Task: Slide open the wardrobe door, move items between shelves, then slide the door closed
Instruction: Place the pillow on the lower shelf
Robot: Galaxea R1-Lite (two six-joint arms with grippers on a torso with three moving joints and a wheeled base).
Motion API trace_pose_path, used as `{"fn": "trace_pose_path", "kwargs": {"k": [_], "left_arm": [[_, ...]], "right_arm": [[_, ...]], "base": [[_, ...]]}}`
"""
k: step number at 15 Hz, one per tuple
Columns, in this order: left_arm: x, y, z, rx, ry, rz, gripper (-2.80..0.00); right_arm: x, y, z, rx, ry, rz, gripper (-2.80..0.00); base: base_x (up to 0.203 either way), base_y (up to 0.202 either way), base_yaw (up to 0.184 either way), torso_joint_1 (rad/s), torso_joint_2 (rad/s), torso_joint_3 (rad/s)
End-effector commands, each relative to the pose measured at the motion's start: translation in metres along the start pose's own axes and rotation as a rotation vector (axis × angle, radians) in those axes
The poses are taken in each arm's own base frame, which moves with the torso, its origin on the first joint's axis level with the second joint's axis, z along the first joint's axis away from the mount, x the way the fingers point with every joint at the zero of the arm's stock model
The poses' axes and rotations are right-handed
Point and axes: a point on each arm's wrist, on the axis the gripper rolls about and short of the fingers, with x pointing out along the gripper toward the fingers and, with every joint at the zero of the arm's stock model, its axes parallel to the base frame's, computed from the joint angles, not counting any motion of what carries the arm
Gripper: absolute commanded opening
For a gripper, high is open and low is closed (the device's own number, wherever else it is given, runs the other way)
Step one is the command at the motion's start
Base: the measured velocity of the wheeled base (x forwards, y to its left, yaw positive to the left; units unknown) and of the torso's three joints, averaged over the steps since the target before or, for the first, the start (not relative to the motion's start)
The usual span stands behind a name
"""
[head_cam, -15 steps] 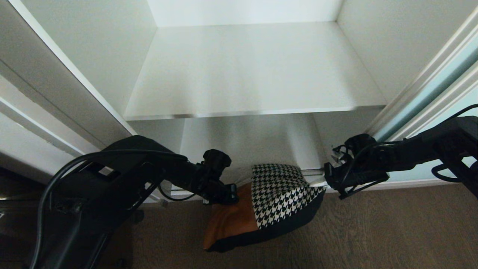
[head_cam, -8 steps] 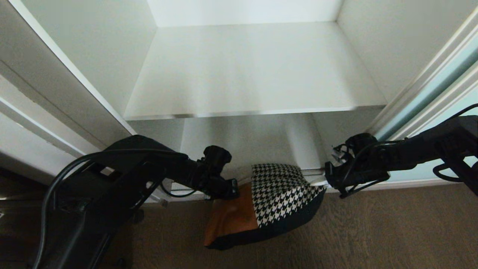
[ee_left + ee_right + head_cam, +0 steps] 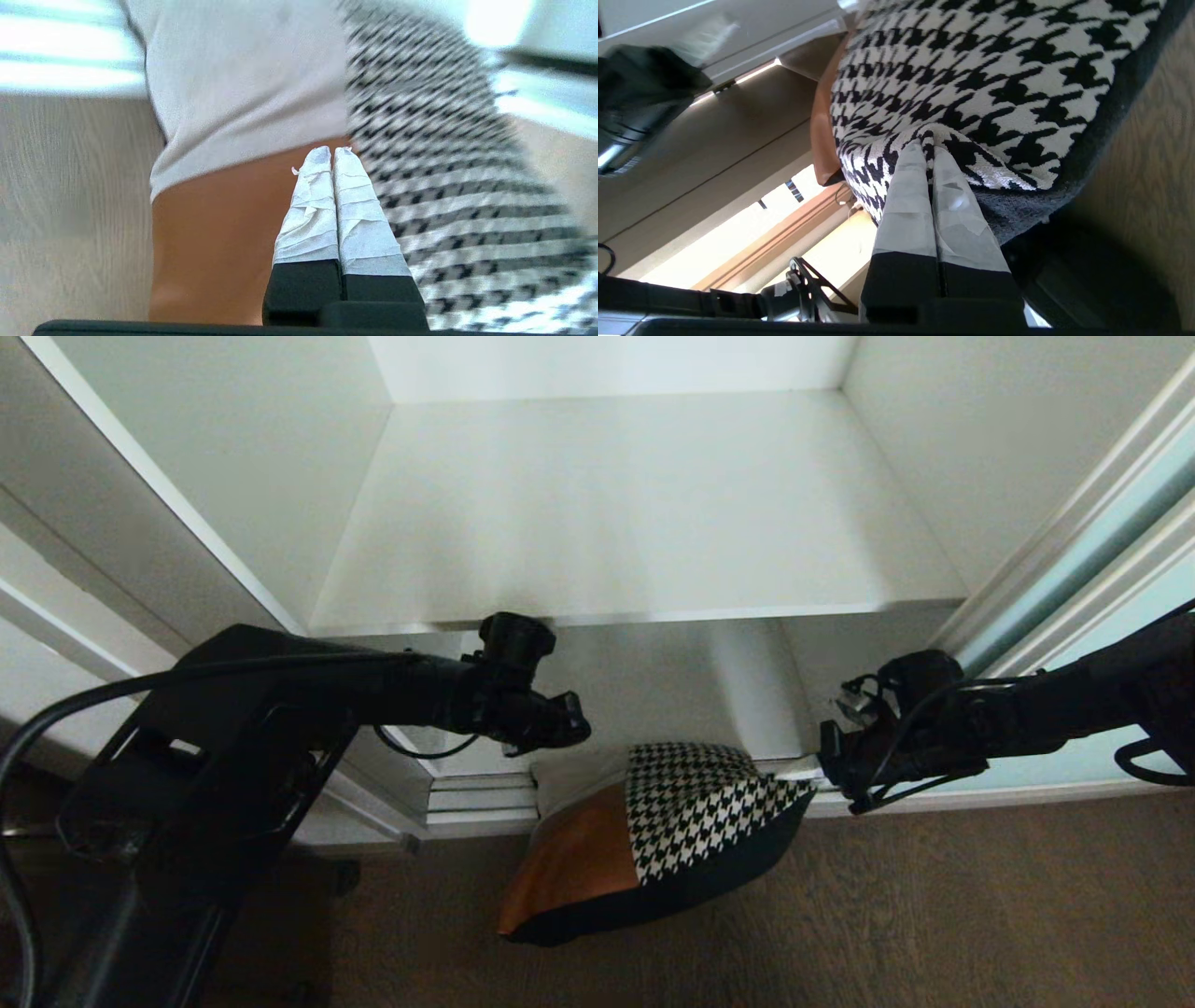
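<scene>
The houndstooth cushion (image 3: 695, 807) with its tan-orange patch and black back hangs tilted in front of the wardrobe's bottom opening, low corner toward the floor. My right gripper (image 3: 814, 773) is shut on a pinch of its patterned fabric at the right corner, the fold showing between the taped fingertips of the right gripper (image 3: 928, 148) on the cushion (image 3: 980, 70). My left gripper (image 3: 581, 726) hovers above the cushion's left part, shut with nothing in it. In the left wrist view the left gripper (image 3: 332, 150) points down at the cushion (image 3: 444, 196). The white shelf (image 3: 635, 523) above is bare. The aqua sliding door (image 3: 1074, 569) stands slid to the right.
White wardrobe side panels (image 3: 103, 569) rise on the left. Door track rails (image 3: 481, 798) run along the wardrobe's bottom edge. Brown wood floor (image 3: 934, 915) lies in front. The shelf's front edge (image 3: 597, 619) sits just above the left wrist.
My left gripper has lifted off the cushion's left edge and risen to just under the shelf's front edge. The cushion's orange side has shifted slightly up and leftward. The right gripper has barely moved.
</scene>
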Motion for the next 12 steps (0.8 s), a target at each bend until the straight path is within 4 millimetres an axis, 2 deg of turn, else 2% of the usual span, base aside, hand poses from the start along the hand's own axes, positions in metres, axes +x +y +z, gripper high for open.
{"fn": "trace_pose_path", "kwargs": {"k": [1, 3, 5, 7, 8, 12], "left_arm": [[-0.011, -0.004, 0.005, -0.006, 0.029, 0.012, -2.80], [-0.005, 0.009, -0.017, -0.012, 0.151, 0.079, -2.80], [-0.008, 0.019, -0.036, -0.007, 0.241, 0.104, -2.80], [-0.020, 0.026, -0.040, 0.061, 0.300, 0.048, -2.80], [-0.022, 0.030, -0.044, 0.077, 0.320, 0.050, 0.00], [-0.034, 0.041, -0.062, 0.133, 0.388, 0.067, 0.00]], "right_arm": [[-0.003, 0.004, -0.002, -0.008, -0.005, 0.013, -2.80], [0.001, -0.001, -0.002, 0.002, 0.004, 0.008, -2.80], [0.006, -0.007, -0.002, 0.015, 0.011, 0.003, -2.80], [0.009, -0.010, -0.002, 0.021, 0.015, 0.001, -2.80], [0.009, -0.010, -0.001, 0.021, 0.014, 0.001, -2.80], [0.013, -0.014, -0.001, 0.030, 0.021, -0.002, -2.80]], "base": [[0.000, 0.000, 0.000, 0.000, 0.00, 0.000], [0.000, 0.000, 0.000, 0.000, 0.00, 0.000], [0.000, 0.000, 0.000, 0.000, 0.00, 0.000], [0.000, 0.000, 0.000, 0.000, 0.00, 0.000], [0.000, 0.000, 0.000, 0.000, 0.00, 0.000], [0.000, 0.000, 0.000, 0.000, 0.00, 0.000]]}}
